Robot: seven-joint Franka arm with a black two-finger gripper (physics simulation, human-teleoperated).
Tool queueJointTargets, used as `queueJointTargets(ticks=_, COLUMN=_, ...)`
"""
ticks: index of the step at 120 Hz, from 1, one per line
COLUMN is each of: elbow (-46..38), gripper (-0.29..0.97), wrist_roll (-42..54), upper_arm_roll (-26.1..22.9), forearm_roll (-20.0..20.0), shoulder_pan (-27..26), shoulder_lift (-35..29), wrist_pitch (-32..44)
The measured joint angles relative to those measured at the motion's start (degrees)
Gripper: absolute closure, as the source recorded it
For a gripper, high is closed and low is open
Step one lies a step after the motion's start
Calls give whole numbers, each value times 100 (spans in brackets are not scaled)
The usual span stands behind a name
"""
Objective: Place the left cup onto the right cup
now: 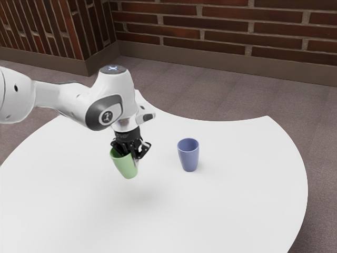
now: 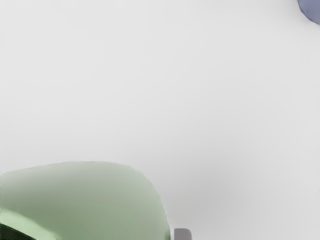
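Note:
A green cup [image 1: 124, 164] hangs tilted in the air above the white table [image 1: 237, 211], with its shadow on the tabletop below it. My gripper [image 1: 129, 153] is shut on its rim, one finger inside and one outside. A blue cup [image 1: 188, 154] stands upright on the table, to the exterior view's right of the green cup and apart from it. In the wrist view the green cup [image 2: 80, 200] is a large blurred shape just under my hand, and an edge of the blue cup [image 2: 311, 10] peeks in at the corner.
The round white table has bare surface all around both cups. Beyond its far edge lie a grey carpet floor [image 1: 221, 89] and a brick wall [image 1: 221, 26].

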Motion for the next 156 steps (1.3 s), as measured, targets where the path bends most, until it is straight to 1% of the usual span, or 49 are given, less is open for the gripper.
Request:
queueJointTargets(ticks=41, elbow=980, gripper=78, wrist_roll=-112, upper_arm_roll=-92, forearm_roll=153, shoulder_pan=4, shoulder_lift=242, wrist_pitch=-796)
queueJointTargets(ticks=88, elbow=2210, gripper=79, wrist_roll=-171, upper_arm_roll=-296, forearm_roll=168, shoulder_pan=-1, shoulder_lift=637, wrist_pitch=-1683)
queueJointTargets(ticks=110, elbow=2644, gripper=79, wrist_roll=-180, upper_arm_roll=-357, forearm_roll=159, shoulder_pan=-3, shoulder_lift=913, wrist_pitch=-1951)
queueJointTargets(ticks=156, elbow=3082, gripper=79, wrist_roll=-185, upper_arm_roll=-459, forearm_roll=152, shoulder_pan=-52, shoulder_lift=1284, wrist_pitch=-2156)
